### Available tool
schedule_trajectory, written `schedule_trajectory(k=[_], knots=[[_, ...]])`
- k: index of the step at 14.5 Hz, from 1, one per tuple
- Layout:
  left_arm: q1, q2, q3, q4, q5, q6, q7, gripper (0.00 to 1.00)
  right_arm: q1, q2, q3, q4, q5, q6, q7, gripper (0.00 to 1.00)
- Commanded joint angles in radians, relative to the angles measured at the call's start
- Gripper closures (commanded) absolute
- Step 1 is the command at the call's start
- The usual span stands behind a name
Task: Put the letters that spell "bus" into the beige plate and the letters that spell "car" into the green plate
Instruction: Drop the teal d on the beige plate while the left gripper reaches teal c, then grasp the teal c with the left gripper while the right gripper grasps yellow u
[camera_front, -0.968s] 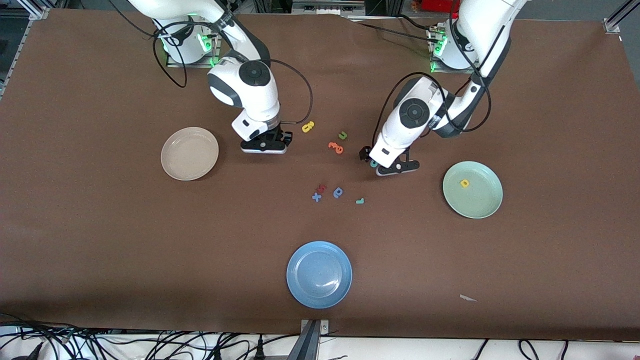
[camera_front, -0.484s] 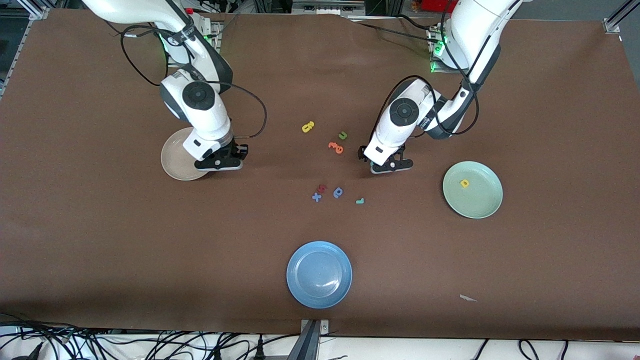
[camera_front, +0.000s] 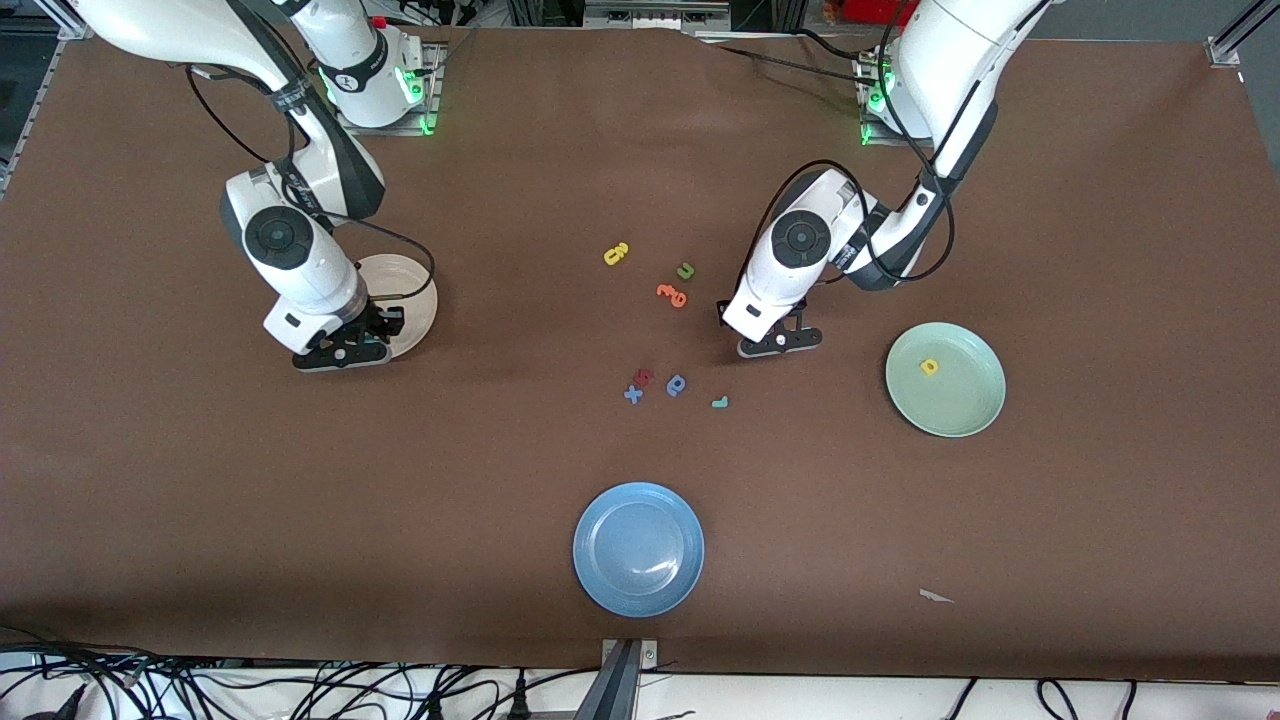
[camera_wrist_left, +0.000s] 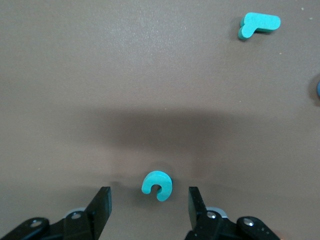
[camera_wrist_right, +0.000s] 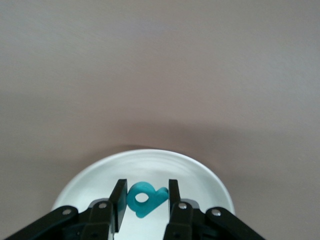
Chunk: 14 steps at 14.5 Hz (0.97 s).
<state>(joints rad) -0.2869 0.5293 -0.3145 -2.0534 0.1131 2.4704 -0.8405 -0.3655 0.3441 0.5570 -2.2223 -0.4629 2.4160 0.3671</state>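
Front view: the right arm reaches down from its base, its right gripper (camera_front: 340, 352) over the beige plate (camera_front: 412, 290); a second ago it hung beside the yellow s-curl (camera_front: 616, 254). The left gripper (camera_front: 778, 341) has sunk low over the bench (camera_front: 300, 500) and hides the c-curve. The teal hooked bar (camera_front: 719, 402) lies nearer the camera; a yellow letter (camera_front: 929, 367) sits in the green plate (camera_front: 975, 420).

Left wrist view: the fingers (camera_wrist_left: 100, 207) stand spread, narrower than before, either side of the teal c-curve (camera_wrist_left: 156, 184), not touching it; its gap faces the gripper.

Right wrist view: the fingers (camera_wrist_right: 119, 201) pinch the teal looped letter (camera_wrist_right: 144, 198) above the plate, long axis across them.
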Motion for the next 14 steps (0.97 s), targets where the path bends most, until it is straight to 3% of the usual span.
schedule_trajectory(k=[1, 2, 4, 7, 10, 14], knots=[[-0.005, 0.029, -0.002, 0.036, 0.037, -0.024, -0.028, 0.35, -0.018, -0.013, 0.027, -0.048, 0.064, -0.001, -0.014, 0.55], [-0.006, 0.032, 0.000, 0.038, 0.036, -0.024, -0.029, 0.37, -0.018, -0.014, 0.035, -0.059, 0.096, -0.001, -0.013, 0.39], [-0.020, 0.038, 0.000, 0.038, 0.037, -0.024, -0.043, 0.41, -0.018, -0.027, 0.069, -0.074, 0.118, -0.006, -0.004, 0.23], [-0.020, 0.038, 0.000, 0.036, 0.037, -0.025, -0.043, 0.51, -0.016, -0.046, 0.135, -0.074, 0.118, -0.029, 0.071, 0.21], [-0.020, 0.038, 0.000, 0.038, 0.037, -0.025, -0.043, 0.55, 0.003, -0.050, 0.243, -0.074, 0.118, -0.028, 0.220, 0.17], [-0.017, 0.054, 0.006, 0.052, 0.088, -0.025, -0.048, 0.55, 0.158, -0.048, 0.253, -0.071, 0.162, 0.017, 0.390, 0.17]])
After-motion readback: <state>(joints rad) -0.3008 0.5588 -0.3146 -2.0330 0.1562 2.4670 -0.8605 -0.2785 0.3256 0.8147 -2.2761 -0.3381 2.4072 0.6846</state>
